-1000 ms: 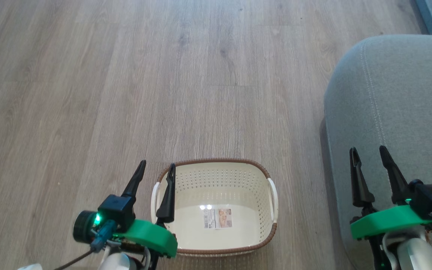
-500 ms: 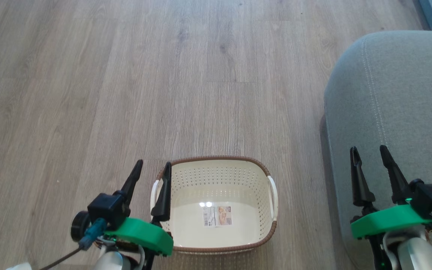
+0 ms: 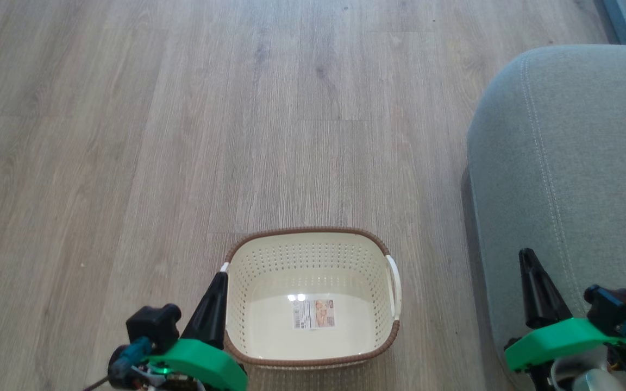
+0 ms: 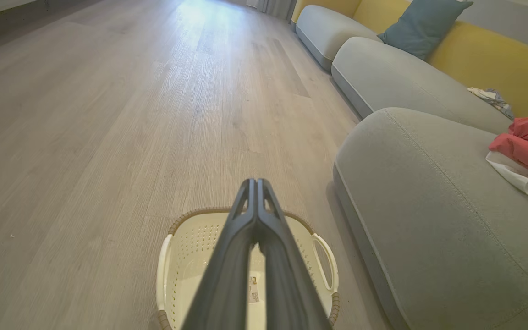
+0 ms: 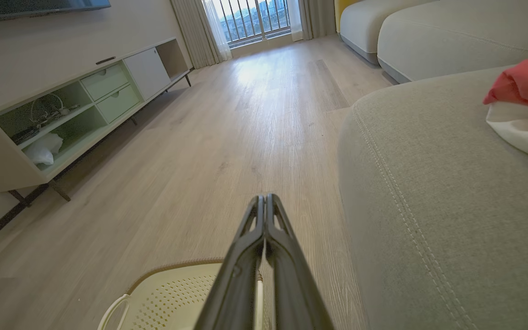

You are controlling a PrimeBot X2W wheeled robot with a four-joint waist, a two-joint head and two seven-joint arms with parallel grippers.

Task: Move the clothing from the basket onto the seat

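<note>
On grey seat (image 4: 429, 206), red clothing (image 4: 527, 146), basket (image 3: 307, 230) nearby

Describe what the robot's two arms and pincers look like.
Each pincer, left pincer and right pincer, has two long, tapering black fingers on a curved bright green bracket. A black block with a blue plug sits beside each bracket; a dark cable trails from the left one. The right forearm is pale.

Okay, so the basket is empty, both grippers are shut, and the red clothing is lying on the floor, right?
No. The red clothing lies on the grey seat, not the floor, as the left wrist view shows. The basket is empty, and the left gripper and right gripper are shut.
</note>
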